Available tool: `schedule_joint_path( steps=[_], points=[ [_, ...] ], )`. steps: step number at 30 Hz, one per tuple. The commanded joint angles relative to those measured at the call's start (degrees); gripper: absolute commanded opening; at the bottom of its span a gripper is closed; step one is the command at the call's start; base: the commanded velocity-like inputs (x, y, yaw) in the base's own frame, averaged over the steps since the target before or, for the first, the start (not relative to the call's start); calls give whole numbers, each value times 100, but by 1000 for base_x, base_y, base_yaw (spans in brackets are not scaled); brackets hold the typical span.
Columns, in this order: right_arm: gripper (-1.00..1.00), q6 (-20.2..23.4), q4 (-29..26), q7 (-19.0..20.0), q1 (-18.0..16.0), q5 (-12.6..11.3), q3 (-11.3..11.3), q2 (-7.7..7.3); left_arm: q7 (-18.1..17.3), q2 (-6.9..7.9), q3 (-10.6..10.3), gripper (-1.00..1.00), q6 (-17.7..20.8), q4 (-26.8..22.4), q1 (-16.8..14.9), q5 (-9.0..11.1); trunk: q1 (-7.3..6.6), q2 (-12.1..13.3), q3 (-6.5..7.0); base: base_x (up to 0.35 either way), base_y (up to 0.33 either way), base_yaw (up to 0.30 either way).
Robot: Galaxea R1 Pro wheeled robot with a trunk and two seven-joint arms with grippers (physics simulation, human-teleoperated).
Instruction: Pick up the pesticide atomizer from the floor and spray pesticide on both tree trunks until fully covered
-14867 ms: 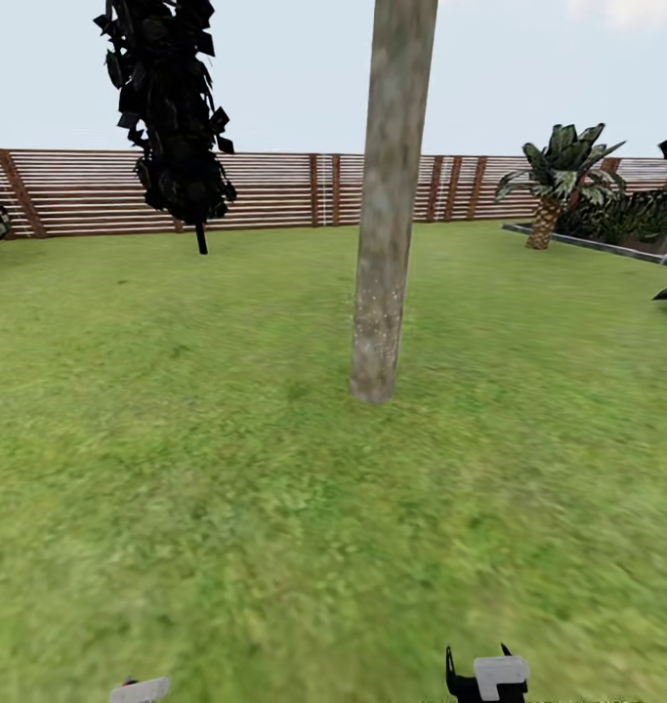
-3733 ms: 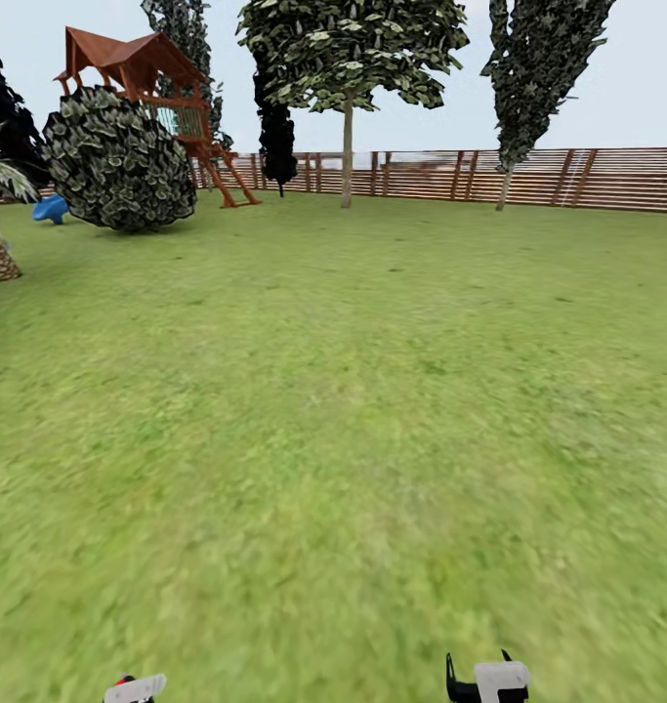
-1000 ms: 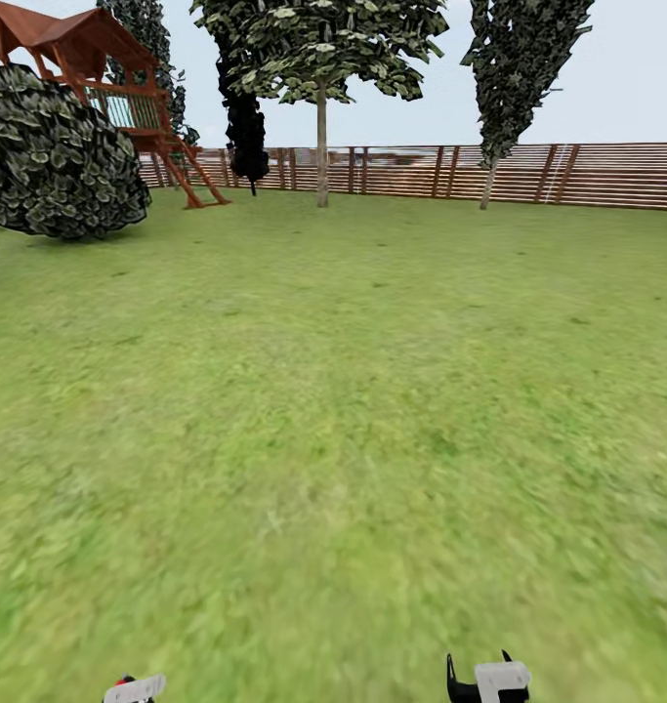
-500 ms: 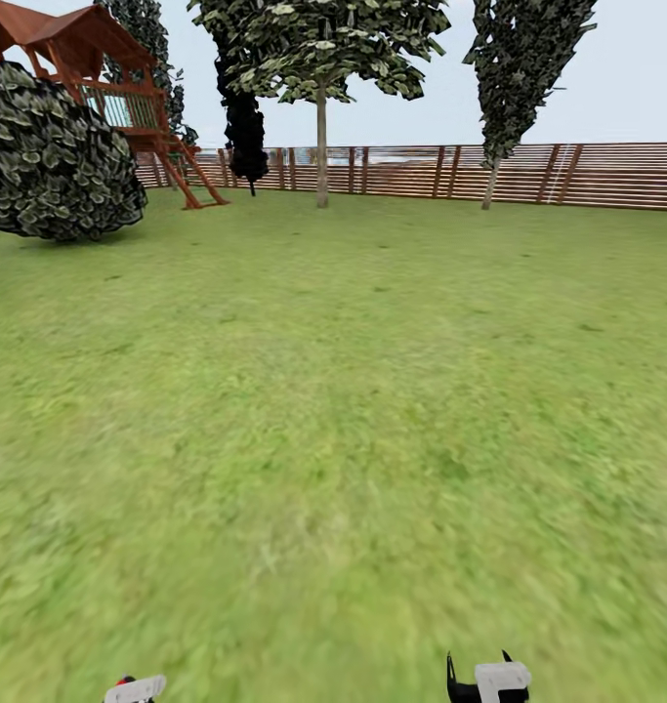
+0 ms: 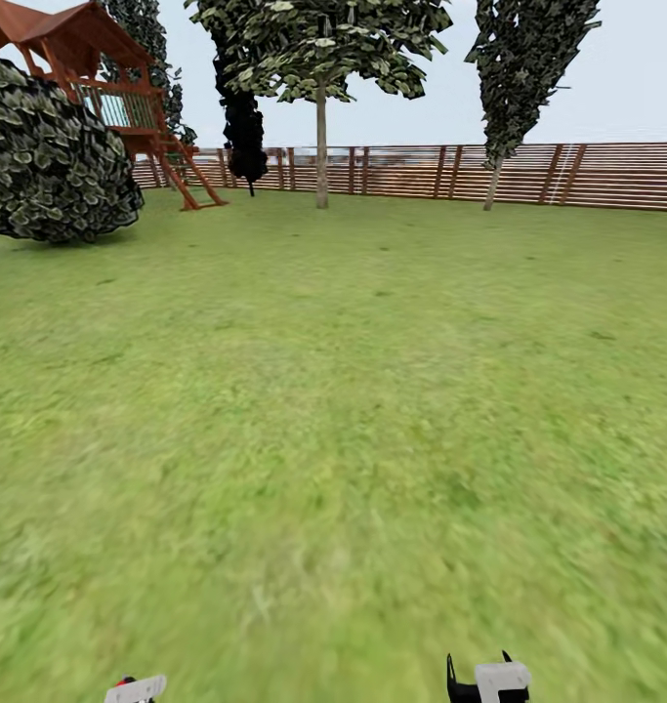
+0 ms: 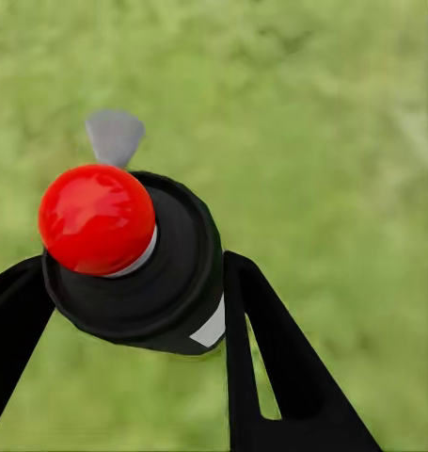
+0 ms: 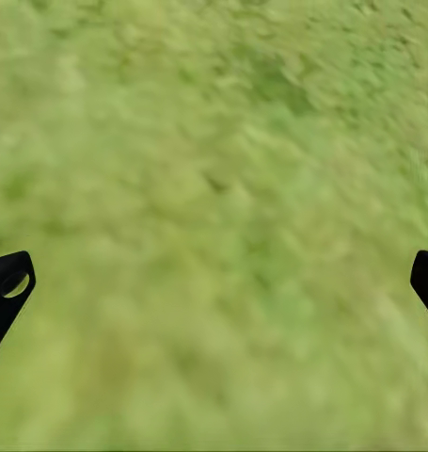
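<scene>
Pesticide atomizer (image 6: 129, 259), red-capped, clamped between the left gripper (image 6: 129, 311) fingers over the grass floor (image 5: 353, 430); right gripper (image 7: 214, 273) spread, empty; view has edged nearer since a second ago, bare-trunked tree (image 5: 321, 146) by fence (image 5: 587, 176) still distant: transit continues.

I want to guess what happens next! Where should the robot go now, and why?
Probably roll straight ahead over the grass toward the tree by the fence. The left claw already grips the atomizer, but the pale trunk looks far off, likely too far to spray.
</scene>
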Motion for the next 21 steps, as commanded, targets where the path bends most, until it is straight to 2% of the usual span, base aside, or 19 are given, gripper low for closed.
schedule_joint_path(
  steps=[1,21],
  points=[
    [100,1,-2,0,1,0,0,0,0,1,0,-100,-2,0,0,-2,0,0,0,340,0,0],
    [100,-1,-2,0,-1,0,0,0,0,7,0,-100,-6,5,0,-3,0,0,0,340,0,0]
  ],
)
